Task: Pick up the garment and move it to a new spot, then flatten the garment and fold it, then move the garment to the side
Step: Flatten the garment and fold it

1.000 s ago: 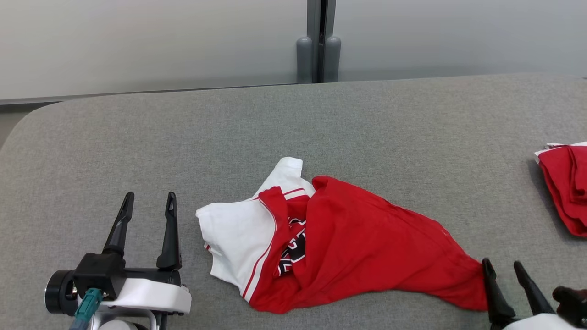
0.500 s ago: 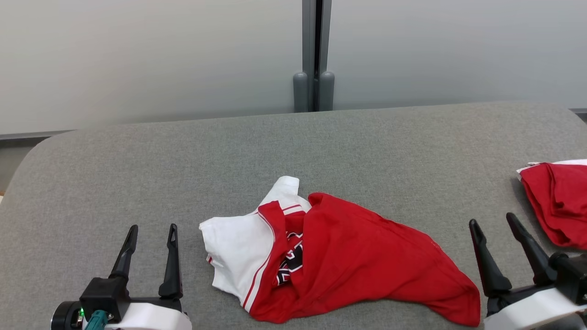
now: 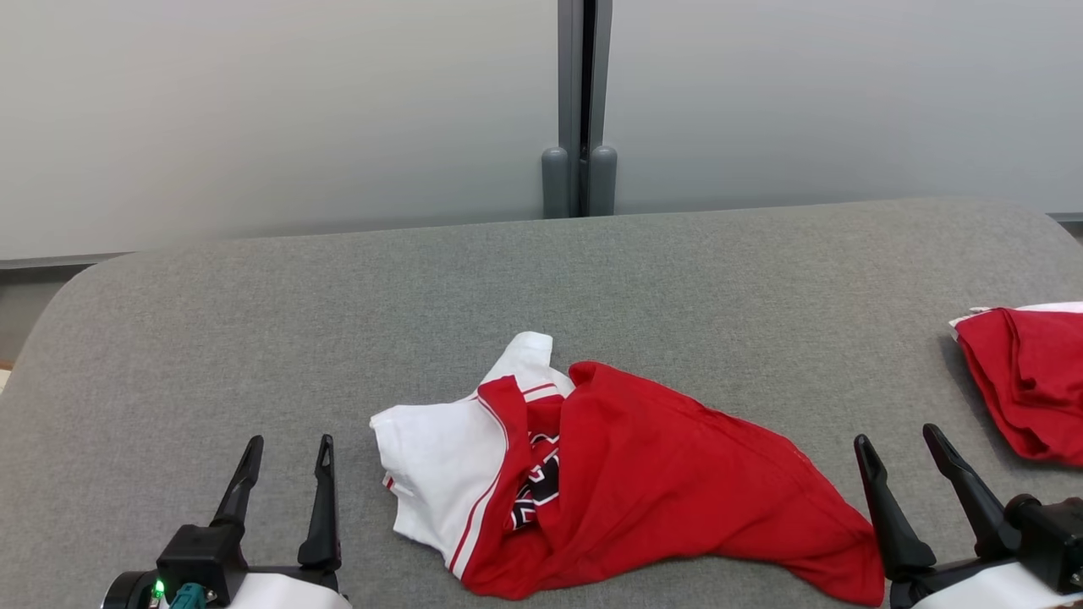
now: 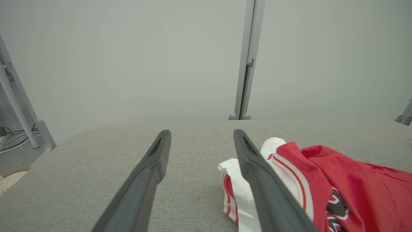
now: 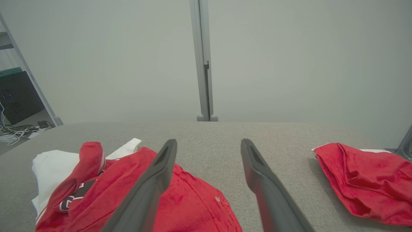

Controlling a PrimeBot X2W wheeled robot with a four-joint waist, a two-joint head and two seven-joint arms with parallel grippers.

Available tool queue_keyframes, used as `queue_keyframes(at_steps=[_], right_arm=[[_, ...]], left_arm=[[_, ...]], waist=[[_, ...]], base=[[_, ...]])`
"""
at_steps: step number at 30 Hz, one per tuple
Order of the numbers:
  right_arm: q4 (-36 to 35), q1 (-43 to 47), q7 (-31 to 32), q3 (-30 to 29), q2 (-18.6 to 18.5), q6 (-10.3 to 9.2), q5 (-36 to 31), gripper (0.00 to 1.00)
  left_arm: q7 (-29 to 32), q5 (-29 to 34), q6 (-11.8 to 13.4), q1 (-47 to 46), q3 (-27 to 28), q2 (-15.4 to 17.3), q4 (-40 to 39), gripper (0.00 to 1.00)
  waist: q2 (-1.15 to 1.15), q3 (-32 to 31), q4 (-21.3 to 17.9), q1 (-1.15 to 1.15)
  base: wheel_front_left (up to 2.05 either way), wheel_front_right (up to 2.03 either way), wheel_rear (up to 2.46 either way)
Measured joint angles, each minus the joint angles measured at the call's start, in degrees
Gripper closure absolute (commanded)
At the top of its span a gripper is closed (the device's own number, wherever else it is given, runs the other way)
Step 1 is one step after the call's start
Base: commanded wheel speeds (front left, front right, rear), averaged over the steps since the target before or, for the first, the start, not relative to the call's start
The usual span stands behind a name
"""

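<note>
- The left gripper is seen spread wide and empty, near the garment's white end.
- The crumpled red-and-white garment is laid on the grey table, between the grippers.
- The right gripper is spread wide and empty, just beside the garment's red end.
- A second red cloth is seen at the table's right edge.

You'll note the left gripper carries two long black fingers, tapering, each with a narrow slot near its tip. Both root in a black block. Beside that block: a lit green lamp and a teal plug. Behind the block, a white wrist shell. Right gripper: matching slotted fingers, a black knuckle, the same white casing.
</note>
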Motion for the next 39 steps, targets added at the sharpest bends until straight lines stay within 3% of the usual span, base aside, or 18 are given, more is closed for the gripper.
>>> queue_keyframes(at_steps=[13, 23, 35, 36, 37, 38, 39], right_arm=[[0.1, 0.0, -0.1, -0.2, 0.6, 0.00, 0.0, 0.00], [0.8, -1.2, -0.1, 1.3, 0.6, 0.00, 0.6, 0.00], [2.8, -2.8, -1.2, 2.0, 0.6, -0.01, 2.3, 0.00], [3.0, -2.9, -1.2, 2.1, 0.6, 0.00, 2.3, 0.00], [3.1, -3.1, -1.2, 2.2, 0.6, 0.00, 2.4, 0.00], [3.2, -3.3, -1.3, 2.2, 0.6, -0.01, 2.4, 0.00], [3.2, -3.4, -1.4, 2.2, 0.6, 0.00, 2.5, 0.00]], left_arm=[[0.8, -0.5, -0.8, -0.8, -0.9, 0.3, 1.0, 0.00], [7.9, -4.0, -7.1, -10.2, -4.7, -1.8, 8.4, 0.00], [14.8, -11.2, -11.2, -18.7, -3.4, -5.2, 25.4, 0.00], [14.8, -11.6, -11.6, -19.1, -3.3, -5.2, 26.1, 0.18], [14.7, -11.6, -11.8, -19.5, -3.2, -5.2, 26.6, 0.55], [14.2, -11.8, -12.3, -19.8, -3.2, -5.2, 27.0, 1.00], [14.0, -11.9, -12.5, -20.1, -3.2, -5.2, 27.3, 1.00]], waist=[[0.00, 0.5, 0.9, 0.00], [0.00, 1.5, 0.3, 0.00], [0.00, 4.5, -2.3, 0.00], [0.00, 4.7, -2.3, 0.00], [0.00, 4.8, -2.4, 0.00], [0.00, 4.8, -2.5, 0.00], [0.00, 4.9, -2.5, 0.00]], base=[[0.00, 0.00, 0.00], [0.00, 0.00, 0.00], [0.00, 0.00, 0.00], [0.00, 0.00, 0.00], [0.00, 0.00, 0.00], [0.00, 0.00, 0.00], [0.00, 0.00, 0.00]])
